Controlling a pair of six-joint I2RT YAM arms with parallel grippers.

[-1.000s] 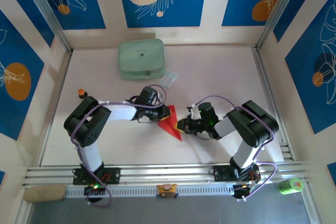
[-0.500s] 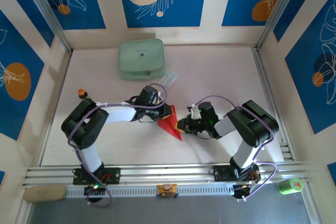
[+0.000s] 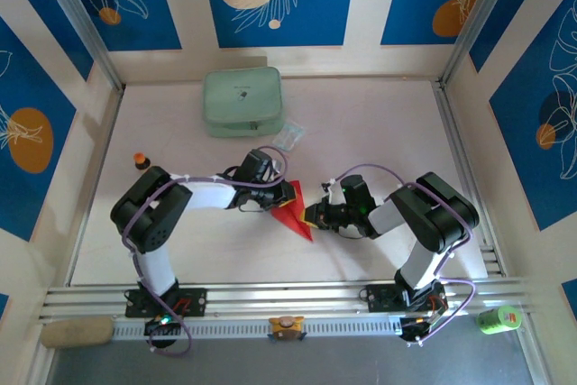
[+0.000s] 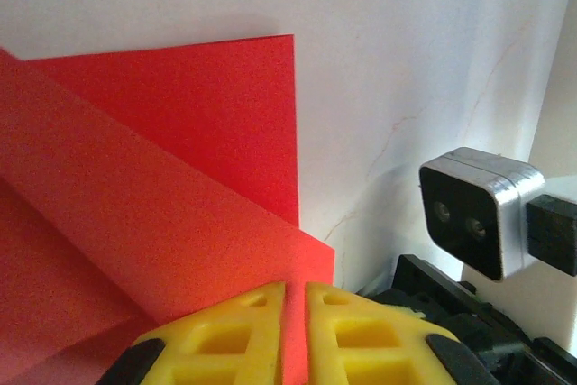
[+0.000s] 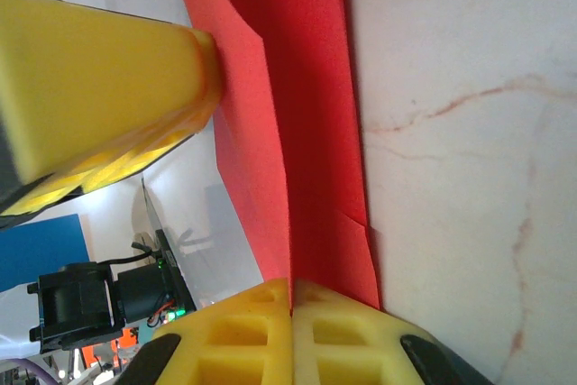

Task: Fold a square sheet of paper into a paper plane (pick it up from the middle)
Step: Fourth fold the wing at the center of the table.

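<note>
1. Judging from its layered flaps, the square sheet of paper (image 3: 295,215) is partly folded and already narrow and pointed, so a middle fold is in hand.
2. It lies mid-table (image 3: 388,132), between the two arms and well in front of the pale green pouch (image 3: 242,102).
3. The left gripper (image 3: 285,194) has its yellow pads almost together, and the left wrist view shows a red edge pinched in the slit.
4. The right gripper (image 3: 313,215) is fully closed, and the right wrist view shows the sheet's crease running into its pads.
5. Both forearms lie low over the table, elbows bent outward, and the wrists point inward at each other across the sheet.
6. The next move probably calls for one gripper to anchor the sheet while the other carries a flap over the centre crease, gently enough not to tear it.
</note>
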